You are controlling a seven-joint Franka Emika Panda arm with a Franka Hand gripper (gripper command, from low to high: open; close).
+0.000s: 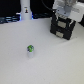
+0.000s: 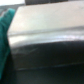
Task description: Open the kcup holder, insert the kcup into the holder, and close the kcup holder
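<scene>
The kcup holder (image 1: pixel 62 28) is a black boxy unit with light front marks, standing at the exterior view's back right. It fills the wrist view as a blurred dark block (image 2: pixel 47 47) seen from close. My gripper (image 1: pixel 65 17) is white and sits right over the top of the holder; its fingers are too small and blurred to tell open from shut. The kcup (image 1: pixel 30 49) is a tiny white pod with a green top. It stands upright on the white table (image 1: pixel 55 62), well away from the gripper toward the exterior view's left and front.
A white upright object (image 1: pixel 25 11) stands at the back left against a dark band. A green patch (image 2: pixel 4 47) shows at the edge of the wrist view beside the holder.
</scene>
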